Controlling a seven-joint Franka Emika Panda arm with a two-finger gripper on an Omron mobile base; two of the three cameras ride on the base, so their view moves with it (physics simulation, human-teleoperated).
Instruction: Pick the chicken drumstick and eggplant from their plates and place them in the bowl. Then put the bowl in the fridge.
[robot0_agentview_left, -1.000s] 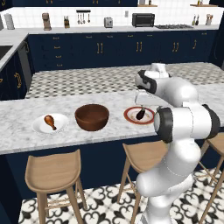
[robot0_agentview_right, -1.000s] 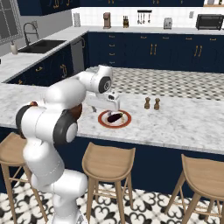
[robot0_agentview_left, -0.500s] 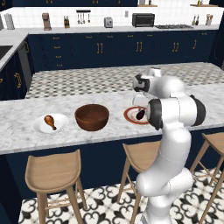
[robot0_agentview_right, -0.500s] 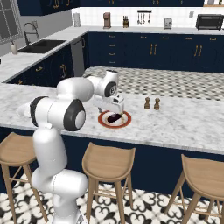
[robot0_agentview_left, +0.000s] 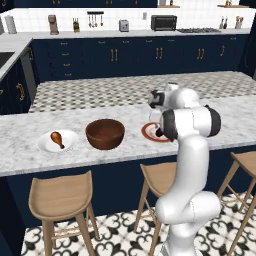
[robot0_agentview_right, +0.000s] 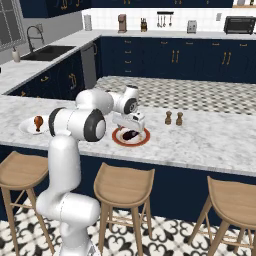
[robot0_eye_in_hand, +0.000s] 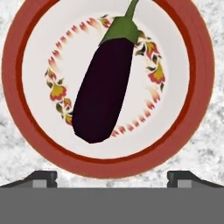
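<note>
Purple-black eggplant (robot0_eye_in_hand: 105, 87) lies on the red-rimmed plate (robot0_eye_in_hand: 201, 57) on the marble desk (robot0_agentview_left: 20, 150); the hand (robot0_eye_in_hand: 111, 178) hovers directly above it, fingers spread wide, gripping nothing.

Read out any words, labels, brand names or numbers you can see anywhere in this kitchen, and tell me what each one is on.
There is no readable text.
The white plate with a red-brown rim carries a ring of red and yellow flowers around the dark purple eggplant, no lettering.
The black toaster oven and silver toaster on the back counter are too small to show any brand.
The brown salt and pepper shakers look plain.
</note>
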